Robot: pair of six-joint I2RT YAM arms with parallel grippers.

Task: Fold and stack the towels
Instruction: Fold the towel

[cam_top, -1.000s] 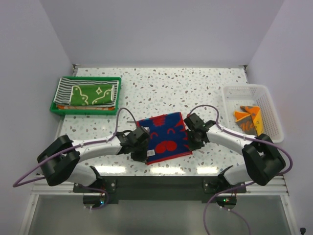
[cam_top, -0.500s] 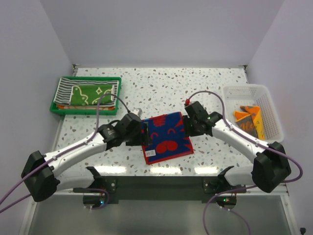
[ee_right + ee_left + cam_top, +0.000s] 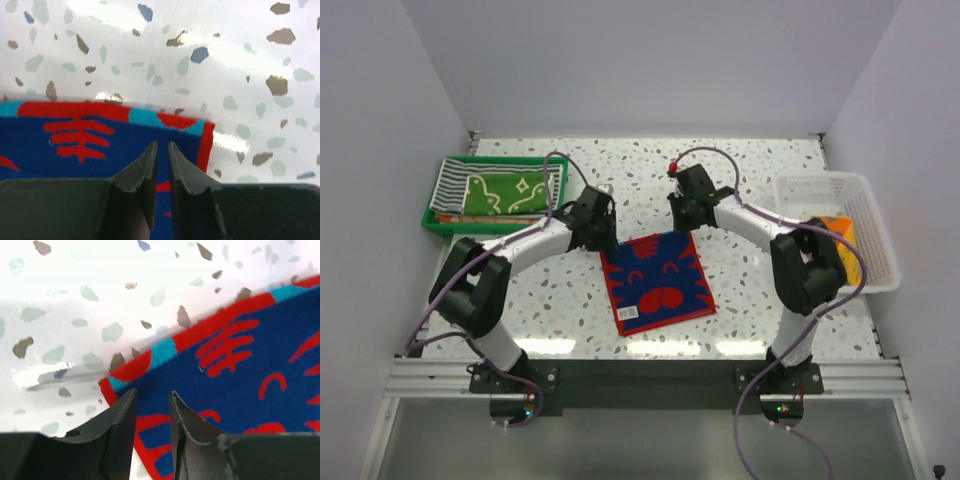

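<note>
A blue towel with red drawings and a red border (image 3: 657, 282) lies flat on the speckled table. My left gripper (image 3: 603, 232) hovers over its far left corner; in the left wrist view (image 3: 152, 397) its jaws stand a little apart with the towel (image 3: 240, 365) below them and nothing between them. My right gripper (image 3: 685, 215) hovers over the far right corner; in the right wrist view (image 3: 162, 147) its jaws are nearly closed with a thin gap, empty, above the towel (image 3: 75, 145).
A green tray (image 3: 495, 228) at the back left holds a green towel with white drawings (image 3: 505, 192) on a striped towel (image 3: 450, 180). A white mesh basket (image 3: 865, 190) at the right holds an orange towel (image 3: 842, 232).
Both grippers have moved from the towel's near corners up along its sides to its far corners. The towel has stayed flat, shifting slightly.
</note>
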